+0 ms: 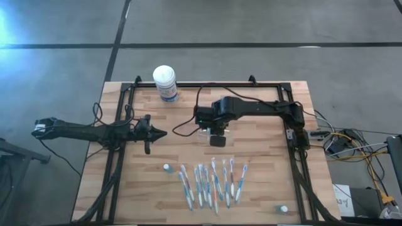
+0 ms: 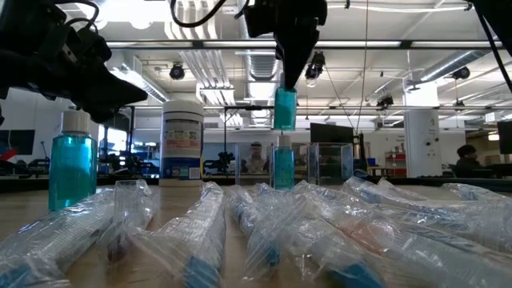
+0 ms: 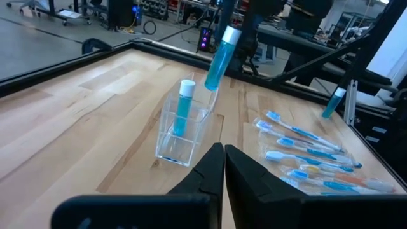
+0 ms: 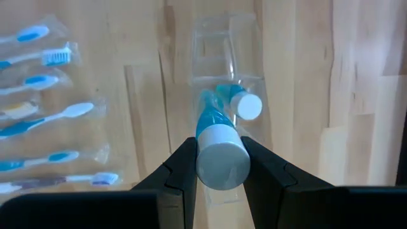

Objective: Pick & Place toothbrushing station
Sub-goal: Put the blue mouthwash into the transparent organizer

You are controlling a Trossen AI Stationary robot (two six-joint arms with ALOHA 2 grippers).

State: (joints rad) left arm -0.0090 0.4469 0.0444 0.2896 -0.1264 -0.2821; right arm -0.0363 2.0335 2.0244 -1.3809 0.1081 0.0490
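High view: right hand holds a blue tube over the clear station at mid-tabletop.

Pale wood tabletop (image 1: 264, 188) inside a black frame, grey floor all around; the low view looks across into a bright workshop hall with ceiling lights and desks. White-lidded canister (image 1: 165, 83) stands at the far edge, wrapped toothbrushes (image 1: 210, 182) lie fanned along the near side, and two small blue bottles (image 1: 167, 168) sit near them. Toothbrushing station (image 3: 184, 130) stands near the tabletop's centre with one blue tube (image 3: 182, 108) upright inside. Right hand (image 4: 219, 166) pinches a white-capped blue tube (image 4: 216, 146) just above the station, tilted. Left hand (image 3: 224, 162) waits, pressed together and holding nothing, well apart on the left.
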